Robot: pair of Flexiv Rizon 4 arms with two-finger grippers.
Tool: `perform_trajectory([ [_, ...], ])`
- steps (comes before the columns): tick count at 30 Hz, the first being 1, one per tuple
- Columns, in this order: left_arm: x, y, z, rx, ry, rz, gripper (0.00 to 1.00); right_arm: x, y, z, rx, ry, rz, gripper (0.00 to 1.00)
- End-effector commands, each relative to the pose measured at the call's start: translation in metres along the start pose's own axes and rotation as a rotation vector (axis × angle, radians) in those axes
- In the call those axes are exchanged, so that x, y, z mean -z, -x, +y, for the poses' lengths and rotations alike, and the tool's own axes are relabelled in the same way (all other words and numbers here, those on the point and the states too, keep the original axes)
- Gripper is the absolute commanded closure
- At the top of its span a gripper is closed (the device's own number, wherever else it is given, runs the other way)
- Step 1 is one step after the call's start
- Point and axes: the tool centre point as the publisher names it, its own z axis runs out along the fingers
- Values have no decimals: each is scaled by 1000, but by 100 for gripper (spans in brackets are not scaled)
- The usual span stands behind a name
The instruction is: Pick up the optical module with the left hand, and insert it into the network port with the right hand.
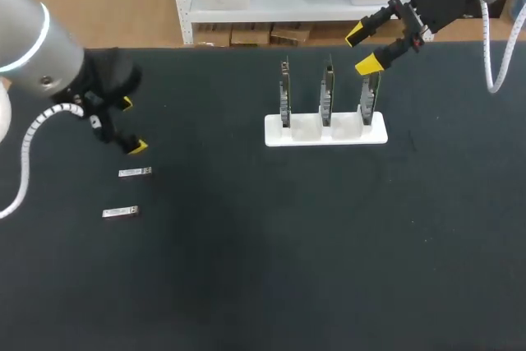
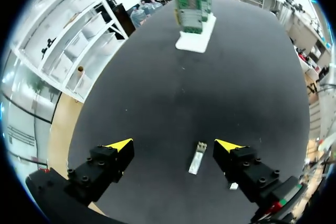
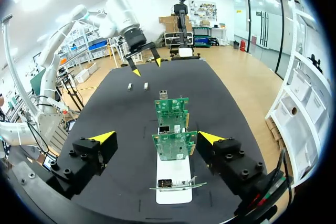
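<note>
I am holding my left gripper (image 1: 131,125) above the tabletop (image 1: 263,285) at its 9 o'clock side, with the fingers spread wide and gripping nothing. The nearer optical module (image 1: 135,173) is lying flat just at the gripper's 6 o'clock. A 2nd optical module (image 1: 120,213) is lying a little farther the same way. In the left wrist view the nearer optical module (image 2: 197,157) is lying under the gap between the spread fingers, untouched. My right gripper (image 1: 364,48) is hovering, likewise spread and empty, over the 3 o'clock end of the white holder (image 1: 325,131). That holder is carrying 3 upright network cards (image 1: 326,88) toward the tabletop's 1 o'clock.
</note>
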Motion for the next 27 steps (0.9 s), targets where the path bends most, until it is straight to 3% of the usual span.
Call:
perform_trajectory([
  [1, 6, -5, -8, -77, -1, 29, 0, 0, 0, 2, 1, -5, 0, 0],
  [8, -1, -20, -8, -127, 20, 141, 0, 0, 0, 2, 1, -5, 0, 0],
  [10, -7, -24, -8, -112, 38, 202, 0, 0, 0, 2, 1, -5, 0, 0],
  [13, -14, -30, -10, -87, 24, 232, 0, 0, 0, 2, 1, -5, 0, 0],
  [18, -23, -38, -14, -75, 20, 277, 0, 0, 0, 2, 1, -5, 0, 0],
  [27, -24, -49, -20, -104, -5, 281, 0, 0, 0, 2, 1, -5, 0, 0],
])
